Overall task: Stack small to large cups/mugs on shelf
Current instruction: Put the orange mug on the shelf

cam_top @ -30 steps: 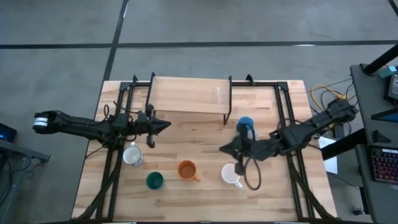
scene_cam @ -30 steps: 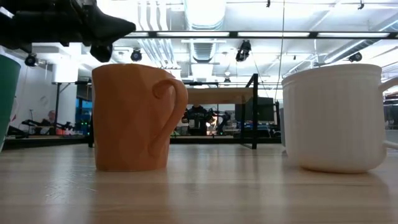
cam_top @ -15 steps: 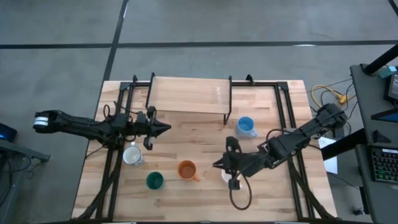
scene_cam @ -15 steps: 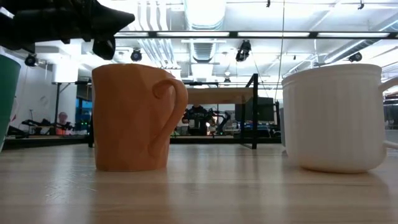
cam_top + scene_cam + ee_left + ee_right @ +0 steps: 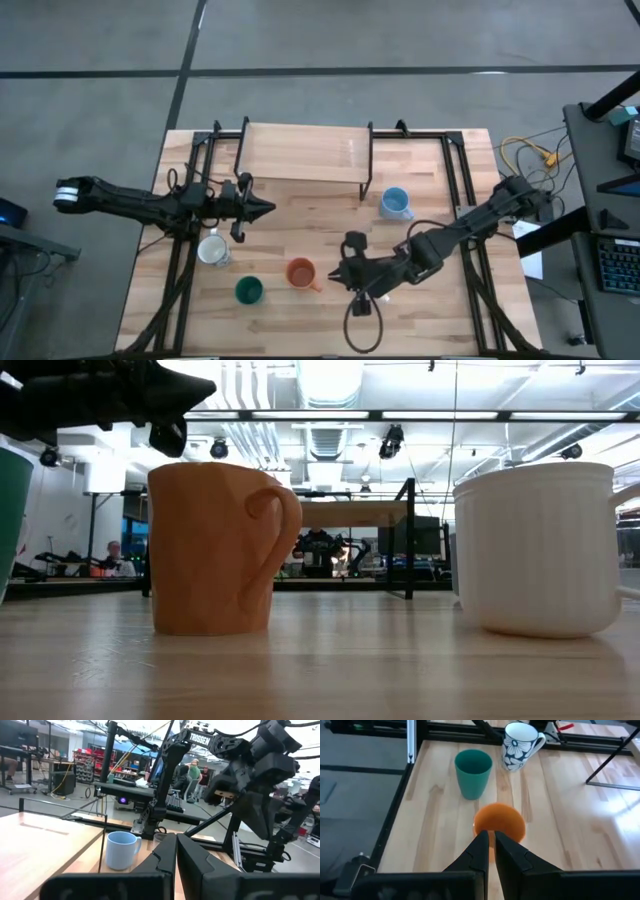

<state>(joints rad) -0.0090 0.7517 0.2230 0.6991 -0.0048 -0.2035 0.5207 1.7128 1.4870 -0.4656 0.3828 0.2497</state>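
The shelf (image 5: 305,153) stands at the table's far side. On the table are the light blue mug (image 5: 394,203), the orange mug (image 5: 300,272), the dark green cup (image 5: 248,291) and the white mug with dark markings (image 5: 212,249). The plain white mug (image 5: 540,550) is covered by my right arm in the high view. My right gripper (image 5: 334,278), shut and holding nothing, hovers just right of the orange mug (image 5: 499,822), pointing slantwise down at it. My left gripper (image 5: 266,208), shut and holding nothing, hangs in the air in front of the shelf's left end.
Black frame rails (image 5: 180,270) run along the table's left and right sides. A cable loop (image 5: 362,325) hangs from my right arm near the front edge. Bare tabletop (image 5: 320,215) lies between the shelf and the row of cups.
My right gripper has moved from beside the light blue mug toward the table's near edge and left. It has passed over the plain white mug and now stands next to the orange mug, still shut. The cups have not moved.
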